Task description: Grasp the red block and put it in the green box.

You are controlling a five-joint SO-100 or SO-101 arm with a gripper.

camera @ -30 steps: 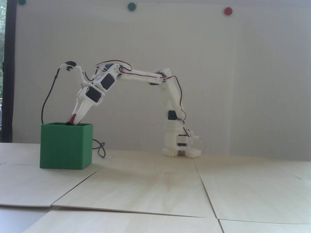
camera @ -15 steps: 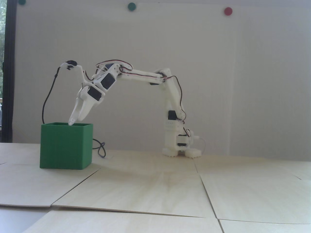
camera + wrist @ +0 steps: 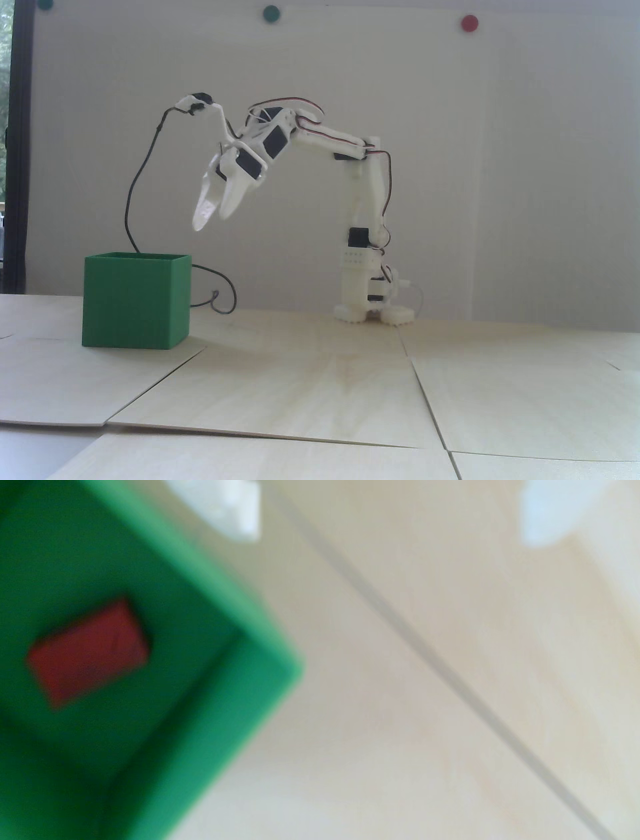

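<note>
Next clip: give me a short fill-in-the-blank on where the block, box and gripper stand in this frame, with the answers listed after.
1. The red block lies ____ the green box.
2. In the fixed view the gripper hangs above the box and to its ____.
3. The gripper's fingers are ____, with nothing between them.
4. The dot on the wall nearest the top right of the fixed view is ____ in colour.

Missing words: inside; right; open; red
</note>
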